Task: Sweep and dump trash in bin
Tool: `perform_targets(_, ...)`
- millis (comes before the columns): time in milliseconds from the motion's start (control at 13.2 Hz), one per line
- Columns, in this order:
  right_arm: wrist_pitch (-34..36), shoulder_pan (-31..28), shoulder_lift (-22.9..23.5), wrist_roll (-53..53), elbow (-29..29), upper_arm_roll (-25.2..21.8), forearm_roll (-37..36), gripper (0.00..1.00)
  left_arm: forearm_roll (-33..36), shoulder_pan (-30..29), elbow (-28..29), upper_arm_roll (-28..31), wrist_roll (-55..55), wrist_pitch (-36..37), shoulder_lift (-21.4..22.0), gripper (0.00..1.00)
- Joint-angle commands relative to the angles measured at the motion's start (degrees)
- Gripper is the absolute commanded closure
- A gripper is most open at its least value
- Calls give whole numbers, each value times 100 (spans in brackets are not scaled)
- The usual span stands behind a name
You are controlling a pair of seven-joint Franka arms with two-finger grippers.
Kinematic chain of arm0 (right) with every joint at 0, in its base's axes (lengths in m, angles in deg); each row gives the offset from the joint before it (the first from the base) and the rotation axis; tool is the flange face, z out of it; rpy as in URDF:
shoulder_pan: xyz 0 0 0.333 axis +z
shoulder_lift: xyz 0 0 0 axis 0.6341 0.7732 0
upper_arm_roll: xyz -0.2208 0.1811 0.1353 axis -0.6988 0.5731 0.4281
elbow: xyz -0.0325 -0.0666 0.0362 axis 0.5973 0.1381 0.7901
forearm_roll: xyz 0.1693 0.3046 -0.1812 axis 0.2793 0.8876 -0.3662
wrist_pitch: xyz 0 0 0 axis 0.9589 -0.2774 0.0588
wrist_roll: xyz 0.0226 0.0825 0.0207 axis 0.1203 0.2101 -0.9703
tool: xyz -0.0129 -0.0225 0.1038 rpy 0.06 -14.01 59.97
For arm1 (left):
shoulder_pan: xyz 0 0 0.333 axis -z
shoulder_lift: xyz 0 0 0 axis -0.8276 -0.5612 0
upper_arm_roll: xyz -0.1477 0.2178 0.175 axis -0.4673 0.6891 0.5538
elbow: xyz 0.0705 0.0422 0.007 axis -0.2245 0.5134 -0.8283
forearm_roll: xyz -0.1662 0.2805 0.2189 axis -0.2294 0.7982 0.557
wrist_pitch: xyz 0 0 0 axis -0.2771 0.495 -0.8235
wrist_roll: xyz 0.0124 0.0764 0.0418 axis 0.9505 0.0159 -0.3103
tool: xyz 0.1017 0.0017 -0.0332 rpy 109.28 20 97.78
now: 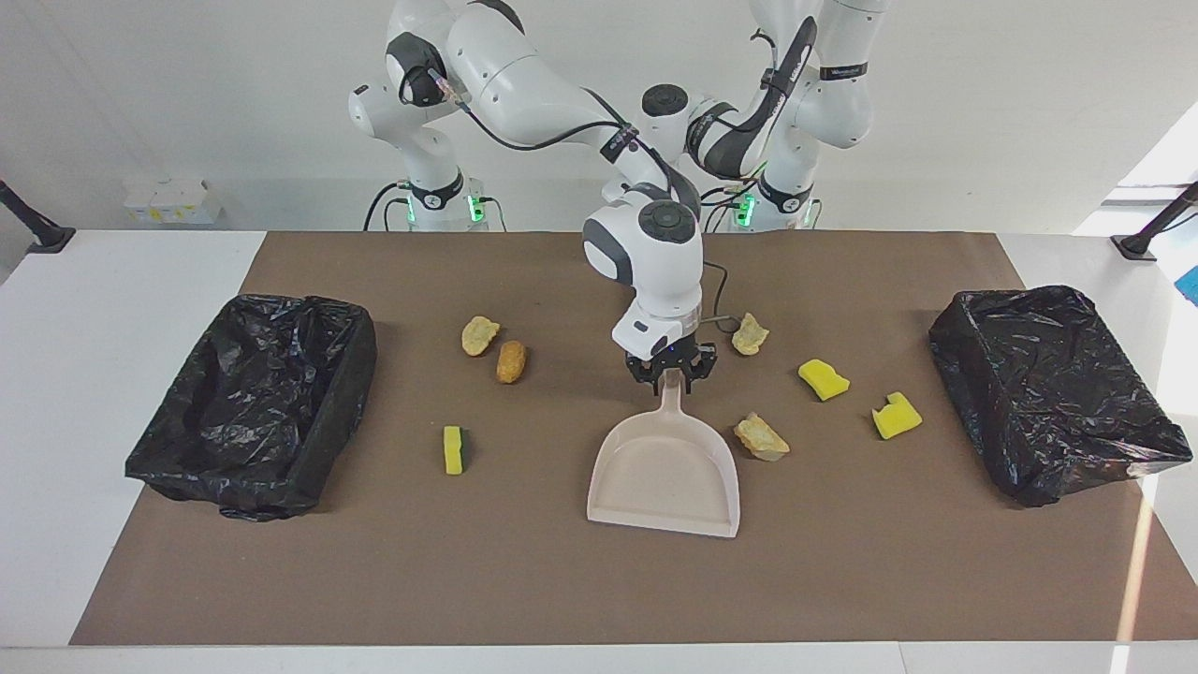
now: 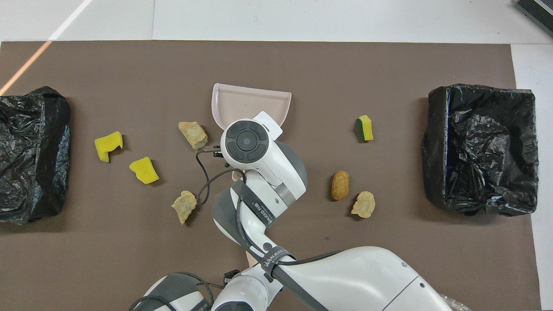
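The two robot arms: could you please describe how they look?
Both the right arm and the left arm have glossy white rounded shells with dark grey joints. Black cables run along them, tied by black lettered straps. The right pincer is black; green lights glow at the bases.

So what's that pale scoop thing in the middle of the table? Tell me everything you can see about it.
It's a dustpan, pale pinkish beige and apparently plastic. It has a wide, shallow tray with a low raised rim and a slim handle pointing toward the robots. It lies flat on the brown mat, empty, open edge facing away from the robots. The right gripper is closing its jaws on the handle's end. A tan lump lies right beside the tray.
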Motion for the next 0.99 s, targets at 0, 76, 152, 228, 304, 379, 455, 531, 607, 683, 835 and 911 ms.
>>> perform_targets(0,-172,-38,-125,24,177,26,-177,100,-5,14,-3,69,-71,418,140,100)
perform_targets(76,-207,-47,-125,33,169,26,-168,100,21,-13,-56,95,-71,637,167,100)
perform_targets(152,-207,-73,-178,59,177,26,-177,100,56,-187,-91,87,-62,822,280,100)
perform_targets(228,-190,-134,-291,190,203,26,-168,100,152,-337,-118,87,-62,1041,429,100)
perform_targets(304,-120,-187,-388,391,221,17,-168,100,240,-434,-118,87,-62,1287,622,100)
perform_targets(379,-119,-214,-520,454,317,0,-168,100,363,-583,-127,87,-10,1516,789,100)
perform_targets(455,-171,-222,-695,481,501,-18,-168,100,503,-724,-153,87,0,1718,904,100)
perform_targets(531,-172,-310,-879,568,659,-18,-177,100,522,-925,-214,87,43,1833,923,100)
perform_targets(607,-181,-467,-1134,1013,930,8,-168,100,522,-1145,-319,87,192,1913,914,100)
perform_targets(683,-172,-599,-1354,1591,1194,17,-160,100,522,-1408,-346,87,367,1940,914,100)
perform_targets(835,-85,-732,-1557,2568,1451,17,-151,100,540,-1909,-530,87,675,1896,801,100)
perform_targets(911,-67,-793,-1567,3077,1469,17,-151,100,662,-2216,-679,87,911,1853,617,100)
